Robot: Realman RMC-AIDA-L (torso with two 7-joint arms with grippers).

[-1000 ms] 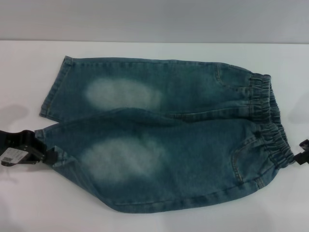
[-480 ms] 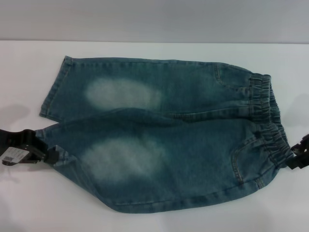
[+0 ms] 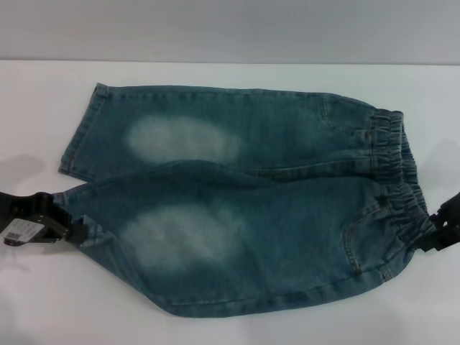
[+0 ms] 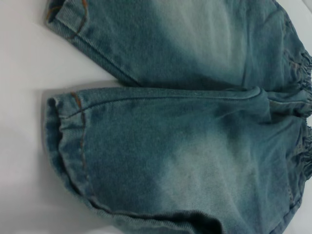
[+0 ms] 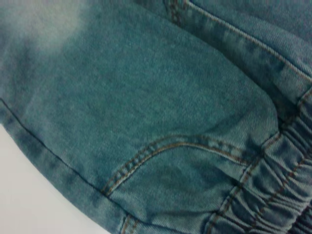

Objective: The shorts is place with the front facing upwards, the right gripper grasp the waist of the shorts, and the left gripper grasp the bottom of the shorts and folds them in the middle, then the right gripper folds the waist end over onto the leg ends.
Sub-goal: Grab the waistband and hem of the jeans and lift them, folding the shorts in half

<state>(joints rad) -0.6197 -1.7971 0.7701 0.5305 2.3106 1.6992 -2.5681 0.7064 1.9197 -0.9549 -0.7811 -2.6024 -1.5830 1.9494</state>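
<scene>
Shorts (image 3: 244, 208) lie on the white table (image 3: 43, 93), waist (image 3: 399, 180) rightward. From the head view, the left gripper (image 3: 72, 231) meets the near leg hem (image 3: 90, 233), the right gripper (image 3: 440, 231) the waistband; the left holds the hem; I cannot tell the right one's grip. Left wrist view shows both hems (image 4: 68, 141). Right wrist view shows a pocket seam (image 5: 165, 151) beside gathered elastic.

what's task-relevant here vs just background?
In the job: shorts; waist; leg ends; left gripper at near leg hem; right gripper at waist.
Background: white table; wall behind. No stray items.
</scene>
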